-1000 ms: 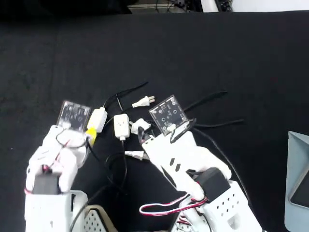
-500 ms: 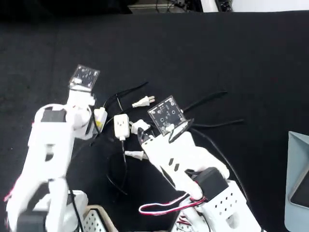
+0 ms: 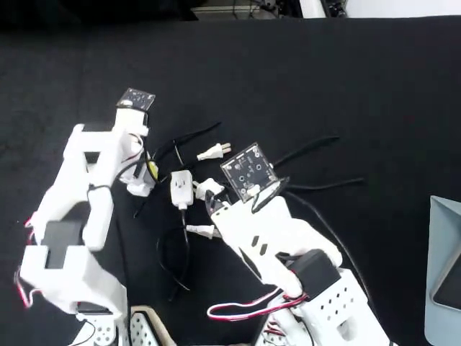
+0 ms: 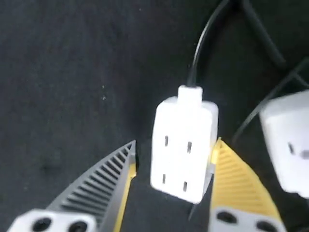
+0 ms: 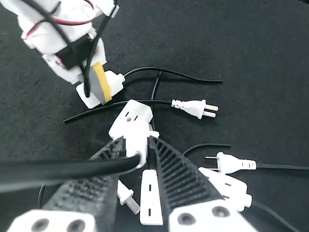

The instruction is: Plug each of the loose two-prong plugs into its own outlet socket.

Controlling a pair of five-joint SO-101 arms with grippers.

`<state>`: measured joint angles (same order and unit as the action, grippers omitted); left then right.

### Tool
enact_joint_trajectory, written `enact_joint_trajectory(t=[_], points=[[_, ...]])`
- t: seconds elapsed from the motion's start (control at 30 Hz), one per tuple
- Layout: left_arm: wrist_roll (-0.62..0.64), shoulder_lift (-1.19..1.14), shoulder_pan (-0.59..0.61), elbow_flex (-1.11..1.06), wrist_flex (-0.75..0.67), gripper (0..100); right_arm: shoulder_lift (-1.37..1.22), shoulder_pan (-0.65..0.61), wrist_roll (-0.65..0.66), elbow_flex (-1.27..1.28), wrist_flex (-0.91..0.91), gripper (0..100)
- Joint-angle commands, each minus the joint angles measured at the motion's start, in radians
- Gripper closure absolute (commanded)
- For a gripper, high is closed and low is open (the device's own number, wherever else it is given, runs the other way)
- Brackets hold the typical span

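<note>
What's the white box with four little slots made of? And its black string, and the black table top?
The socket block looks like hard white plastic, smooth and slightly shiny, with rounded moulded corners. Its cord looks like black rubbery plastic, since it bends in soft curves. The table cover looks like matte black cloth, maybe felt: no shine, faint specks.

Black cloth covering table; grey tray at edge, dark item inside.
</note>
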<state>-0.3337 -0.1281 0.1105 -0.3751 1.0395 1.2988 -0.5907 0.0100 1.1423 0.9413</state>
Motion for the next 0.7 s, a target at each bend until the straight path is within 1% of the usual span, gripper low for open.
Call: enact_joint_trajectory(t=[0.0, 0.1, 0.3, 0.43, 0.5, 0.67], points=[[-0.080, -0.081, 0.021, 0.116, -0.002, 79, 0.005, 0.018, -0.006, -0.004, -0.018, 98.7], [-0.143, -0.094, 0.022, 0.114, -0.005, 86, 0.005, 0.018, -0.006, -0.004, -0.017, 98.7], [-0.226, -0.094, 0.045, 0.094, 0.005, 90, 0.005, 0.018, -0.006, -0.004, -0.017, 98.7], [-0.315, -0.094, 0.047, 0.039, 0.046, 91, 0.005, 0.018, -0.006, -0.004, -0.015, 98.7], [-0.345, -0.094, 0.048, -0.004, 0.041, 91, 0.005, 0.018, -0.006, -0.004, -0.015, 98.7], [-0.370, -0.041, 0.085, -0.051, 0.041, 90, 0.005, 0.018, -0.005, -0.004, -0.015, 98.7]])
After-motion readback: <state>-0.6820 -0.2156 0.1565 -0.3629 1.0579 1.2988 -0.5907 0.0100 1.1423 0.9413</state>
